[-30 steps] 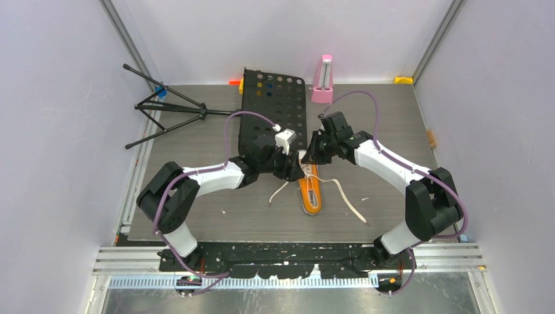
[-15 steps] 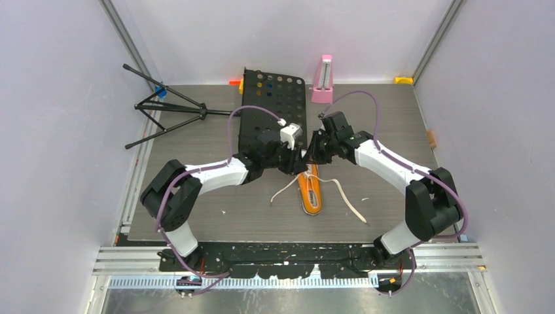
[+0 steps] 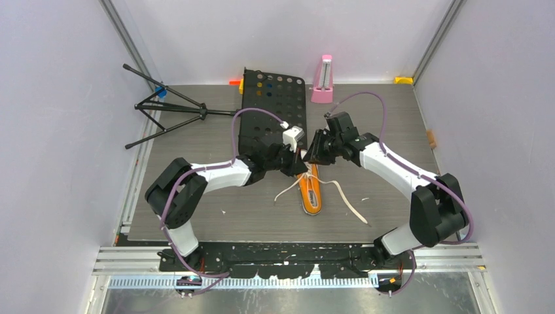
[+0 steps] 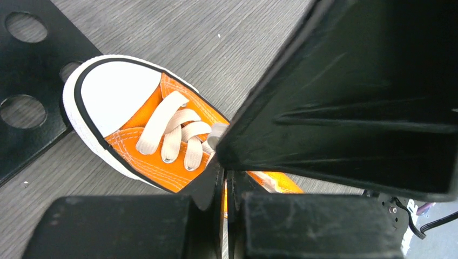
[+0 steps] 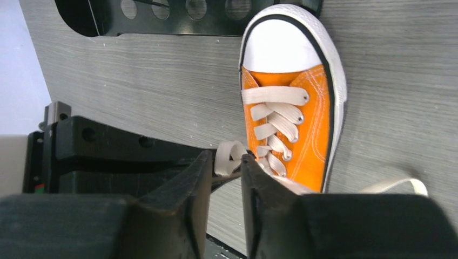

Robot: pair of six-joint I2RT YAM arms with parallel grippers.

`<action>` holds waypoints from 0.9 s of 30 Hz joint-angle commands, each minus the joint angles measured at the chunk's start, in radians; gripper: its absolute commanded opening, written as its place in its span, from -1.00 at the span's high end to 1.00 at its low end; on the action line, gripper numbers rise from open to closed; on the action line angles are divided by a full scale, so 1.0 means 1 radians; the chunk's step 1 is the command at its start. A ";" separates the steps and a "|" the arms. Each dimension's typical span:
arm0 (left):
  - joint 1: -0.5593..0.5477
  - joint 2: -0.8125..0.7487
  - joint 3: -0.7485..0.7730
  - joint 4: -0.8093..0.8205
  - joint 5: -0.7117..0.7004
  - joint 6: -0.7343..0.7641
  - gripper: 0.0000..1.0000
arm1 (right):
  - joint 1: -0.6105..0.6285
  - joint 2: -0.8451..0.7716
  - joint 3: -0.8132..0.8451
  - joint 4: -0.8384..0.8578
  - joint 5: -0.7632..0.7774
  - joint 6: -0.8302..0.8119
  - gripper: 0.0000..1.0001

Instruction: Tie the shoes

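**Orange sneaker (image 3: 312, 193) mid-table, both grippers at one lace loop**

Sneaker lies flat on the grey table (image 3: 196, 196), white toe cap pointing away from the arm bases and just beside the black perforated panel (image 3: 275, 104). White laces (image 3: 347, 201) trail loose to both sides. A lace loop (image 5: 227, 154) stands up by the near eyelets. Left gripper (image 4: 224, 178) is clenched at the loop's base. Right gripper (image 5: 227, 162) has fingers narrowly apart with the loop between the tips; cannot tell if it squeezes. Pink metronome (image 3: 322, 82) and tripod (image 3: 170, 111) sit well apart at the far side.
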 commanded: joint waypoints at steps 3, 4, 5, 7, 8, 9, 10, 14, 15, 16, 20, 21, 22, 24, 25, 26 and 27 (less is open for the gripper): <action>-0.002 -0.024 -0.028 0.041 -0.013 0.020 1.00 | -0.046 -0.198 -0.090 0.032 0.129 0.078 -0.16; -0.002 -0.025 -0.031 0.043 -0.014 0.021 1.00 | -0.050 -0.231 -0.115 0.028 0.168 0.099 -0.25; -0.002 -0.027 -0.035 0.047 -0.015 0.021 1.00 | -0.055 -0.267 -0.136 0.018 0.201 0.124 -0.34; -0.002 -0.032 -0.043 0.053 -0.016 0.023 1.00 | -0.056 -0.322 -0.168 -0.045 0.292 0.188 -0.40; -0.002 -0.035 -0.046 0.056 -0.017 0.023 1.00 | -0.056 -0.345 -0.180 -0.078 0.335 0.235 -0.42; -0.002 -0.036 -0.050 0.063 -0.018 0.023 1.00 | -0.056 -0.365 -0.196 -0.117 0.382 0.328 -0.42; -0.002 -0.038 -0.054 0.069 -0.016 0.022 1.00 | -0.056 -0.375 -0.213 -0.153 0.414 0.401 -0.42; -0.002 -0.033 -0.059 0.094 -0.012 0.018 1.00 | -0.055 -0.386 -0.306 -0.171 0.421 0.689 -0.36; -0.003 -0.034 -0.060 0.096 -0.011 0.018 1.00 | -0.055 -0.381 -0.328 -0.145 0.399 0.725 -0.34; -0.003 -0.035 -0.060 0.097 -0.011 0.016 1.00 | -0.055 -0.372 -0.347 -0.121 0.377 0.768 -0.33; -0.003 -0.043 -0.065 0.098 -0.008 0.013 1.00 | -0.047 -0.313 -0.396 -0.012 0.299 0.876 -0.31; -0.003 -0.046 -0.068 0.098 -0.008 0.012 1.00 | -0.046 -0.298 -0.401 0.003 0.291 0.895 -0.31; -0.003 -0.049 -0.071 0.098 -0.007 0.012 1.00 | -0.046 -0.284 -0.409 0.021 0.284 0.916 -0.30; -0.003 -0.057 -0.078 0.100 -0.009 0.012 1.00 | -0.046 -0.258 -0.425 0.071 0.275 0.947 -0.28; -0.003 -0.059 -0.081 0.101 -0.009 0.011 1.00 | -0.046 -0.245 -0.431 0.090 0.272 0.960 -0.26; -0.003 -0.061 -0.084 0.101 -0.011 0.011 1.00 | -0.046 -0.230 -0.435 0.107 0.271 0.967 -0.23; -0.003 -0.064 -0.088 0.101 -0.010 0.012 1.00 | -0.046 -0.217 -0.434 0.113 0.274 0.972 -0.20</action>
